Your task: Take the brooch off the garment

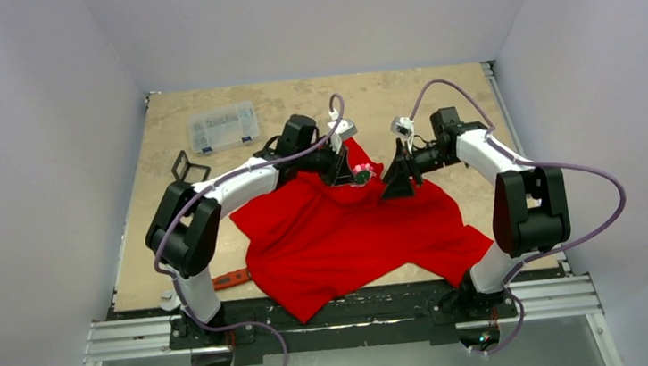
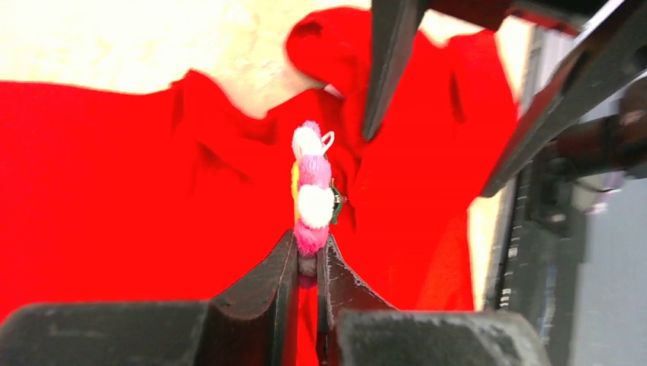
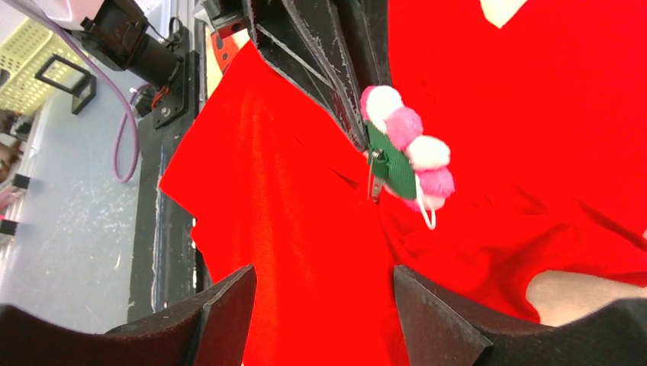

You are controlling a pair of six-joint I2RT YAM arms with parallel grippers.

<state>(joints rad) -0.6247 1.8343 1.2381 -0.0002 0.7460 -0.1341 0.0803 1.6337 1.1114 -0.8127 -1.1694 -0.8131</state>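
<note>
The red T-shirt (image 1: 352, 234) lies spread on the table, its upper part rumpled. The brooch (image 1: 362, 176) is a small pink-and-white fluffy flower with a green back and a metal pin. My left gripper (image 1: 348, 176) is shut on the brooch's lower petals; in the left wrist view the brooch (image 2: 311, 200) stands edge-on above the closed fingertips (image 2: 284, 259). My right gripper (image 1: 395, 185) is open just right of it, over the shirt. In the right wrist view the brooch (image 3: 408, 156) is ahead of the open fingers (image 3: 229, 293), its pin clear of the red cloth (image 3: 305, 213).
A clear plastic parts box (image 1: 223, 126) sits at the back left. A small black frame (image 1: 190, 167) lies left of the left arm. A red-handled wrench (image 1: 231, 278) lies by the left arm's base. The table's metal front rail (image 1: 342, 316) runs below the shirt.
</note>
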